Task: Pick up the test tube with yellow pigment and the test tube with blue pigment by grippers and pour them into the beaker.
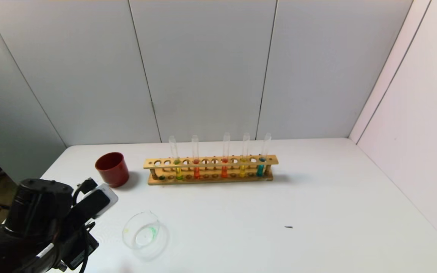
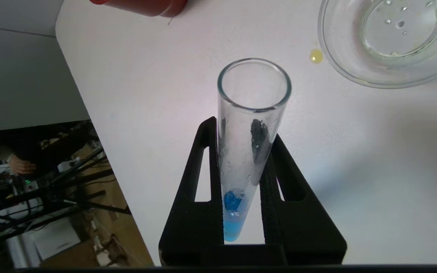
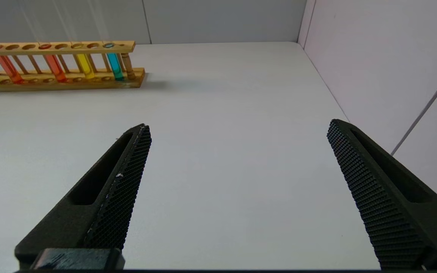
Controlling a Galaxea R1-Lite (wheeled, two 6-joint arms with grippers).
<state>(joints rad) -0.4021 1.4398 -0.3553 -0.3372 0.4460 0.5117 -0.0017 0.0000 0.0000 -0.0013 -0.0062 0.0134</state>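
Left pincer [image 2: 241, 140] closed on a blue test tube [image 2: 247, 151], held near the beaker [image 2: 389, 41] — blue pour not begun yet.

My left arm sits low at the near-left tabletop [image 1: 317, 212] edge, the tube in it upright, its blue still at the bottom. Beaker [image 1: 144, 233] just beside it holds only a thin clear-greenish film — a yellow drop lies on the tabletop next to it. Right pincer [image 3: 237, 189] is wide open, holding nothing, well apart from the rack [image 1: 211, 168]. Rack still carries the lime-yellow tube [image 1: 178, 167] and another blue tube [image 1: 261, 167]. I'd judge yellow poured and returned; the held tube still needs pouring and re-racking.
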